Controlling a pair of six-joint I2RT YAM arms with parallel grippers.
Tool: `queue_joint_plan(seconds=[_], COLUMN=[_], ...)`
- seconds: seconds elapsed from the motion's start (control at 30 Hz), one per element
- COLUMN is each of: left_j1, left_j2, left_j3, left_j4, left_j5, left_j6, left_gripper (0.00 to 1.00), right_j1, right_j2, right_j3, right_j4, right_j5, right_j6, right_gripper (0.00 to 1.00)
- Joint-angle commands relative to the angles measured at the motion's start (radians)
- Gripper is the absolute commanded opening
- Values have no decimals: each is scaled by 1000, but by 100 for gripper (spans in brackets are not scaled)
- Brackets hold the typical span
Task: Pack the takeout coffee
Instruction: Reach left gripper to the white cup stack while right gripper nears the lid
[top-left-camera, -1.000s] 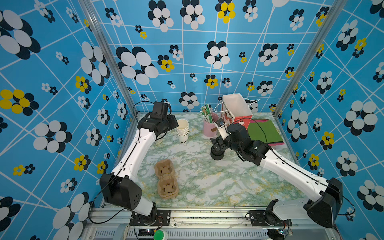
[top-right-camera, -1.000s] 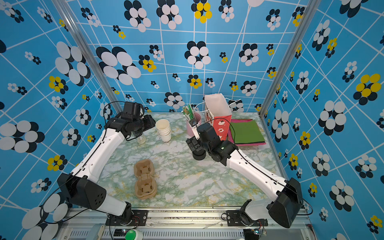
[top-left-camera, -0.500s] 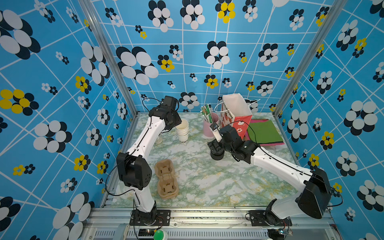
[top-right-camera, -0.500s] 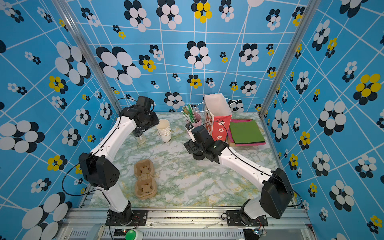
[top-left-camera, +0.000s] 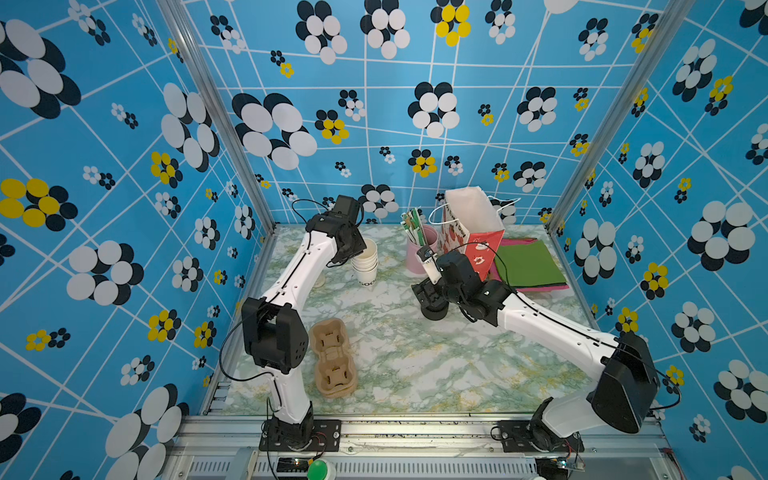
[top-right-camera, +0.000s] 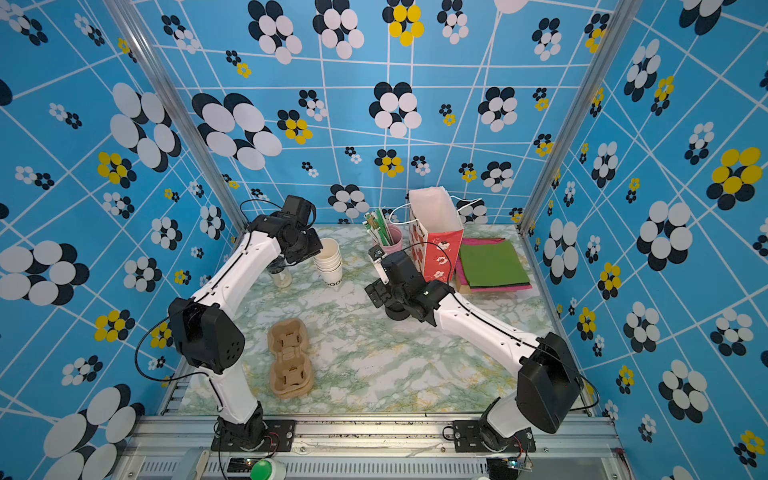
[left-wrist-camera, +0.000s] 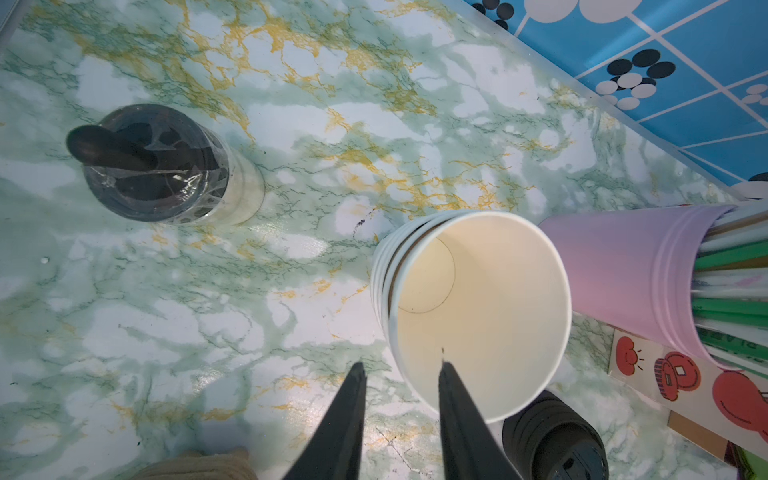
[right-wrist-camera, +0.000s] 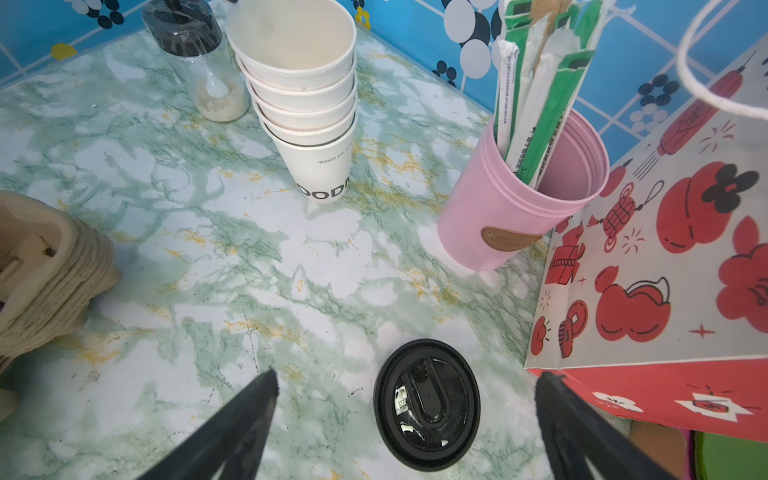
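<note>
No lidded cup yet: left gripper (left-wrist-camera: 401, 365), narrowly parted, straddles the rim of the eleven-o'clock cup stack (top-left-camera: 365, 259); right gripper (right-wrist-camera: 406, 373) hangs spread over the lids (right-wrist-camera: 428, 415).

Back row tight: jar (top-right-camera: 281, 277), cup stack (top-right-camera: 329, 266), pink straw cup (top-right-camera: 395, 241) and gift bag (top-right-camera: 436, 249) stand close together. The gap from cup stack to pink straw cup is narrow; can't tell from these angles if a pincer fits. Lid pile (right-wrist-camera: 427, 405) sits just beside the bag's base. Right pincer (right-wrist-camera: 406, 374) straddles it, one finger near the bag wall, clear room on the other side. Mid tabletop (top-right-camera: 374, 353) is free between carrier trays (top-right-camera: 290, 361) and right arm (top-right-camera: 478, 328). Napkins (top-right-camera: 492, 266) fill the back right corner.
</note>
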Motion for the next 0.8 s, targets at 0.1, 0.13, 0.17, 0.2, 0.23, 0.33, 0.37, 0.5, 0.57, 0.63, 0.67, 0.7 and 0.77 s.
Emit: queue_joint_plan(seconds=[0.1,0.13,0.17,0.2,0.23,0.33,0.37,0.5,0.57,0.63,0.67,0.7,0.77], left_j1=[-8,-9,-9,-7,-8,-8,-8,-8,-8,-9,-8,-9,-8], left_j2=[33,34,36,39,40,42,44,42,41,41,40,40,37], left_j3=[11,11,12,12,11,9,6,3,-1,-3,-3,-3,-5], left_j4=[-4,-3,-3,-1,1,5,6,9,10,9,9,10,10], left_j5=[-20,-19,-18,-18,-18,-18,-17,-15,-15,-16,-16,-18,-20], left_j6=[-8,-7,-7,-9,-8,-12,-16,-21,-22,-21,-20,-20,-21], left_gripper=[27,25,23,22,21,15,15,14,14,14,10,9,7], right_j1=[6,6,6,6,6,6,6,6,6,7,6,6,6], right_j2=[8,10,11,12,15,20,22,32,39,48,51,54,63], right_j3=[-12,-14,-14,-16,-17,-21,-21,-21,-19,-18,-18,-17,-15], right_j4=[37,39,40,40,41,46,48,52,53,53,56,58,65], right_j5=[-23,-22,-24,-24,-26,-28,-28,-31,-33,-34,-36,-36,-37], right_j6=[23,24,26,29,34,43,46,55,61,69,76,81,100], right_gripper=[99,99,99,99,99,99,99,99,99,99,99,99,99])
